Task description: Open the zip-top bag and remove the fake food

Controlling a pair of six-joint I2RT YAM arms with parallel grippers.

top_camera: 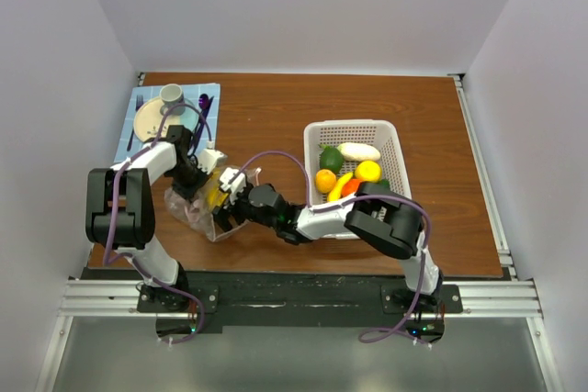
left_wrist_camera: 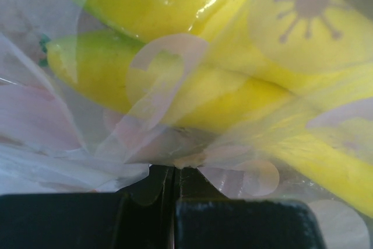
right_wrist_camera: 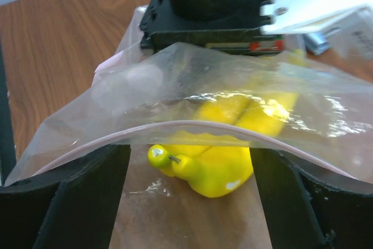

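Observation:
The zip-top bag (top_camera: 195, 213) lies at the front left, its pinkish zipper strip (right_wrist_camera: 192, 127) arched open. A yellow banana bunch (right_wrist_camera: 218, 164) lies inside and shows through the plastic in the left wrist view (left_wrist_camera: 175, 80). My left gripper (top_camera: 191, 188) is shut on a fold of the bag's plastic (left_wrist_camera: 173, 170). My right gripper (top_camera: 230, 192) is open at the bag's mouth (right_wrist_camera: 187, 161), its fingers (right_wrist_camera: 87, 196) under the upper lip and either side of the banana, not touching it. More fake food lies in the white basket (top_camera: 354, 125): a green piece (top_camera: 331, 159), a cream piece (top_camera: 359, 151), a yellow fruit (top_camera: 367, 171), an orange fruit (top_camera: 324, 180).
A blue mat (top_camera: 211, 94) at the back left holds a plate (top_camera: 147, 124), a cup (top_camera: 171, 94) and a purple utensil (top_camera: 203, 103). The basket stands right of centre. White walls close in the table on three sides.

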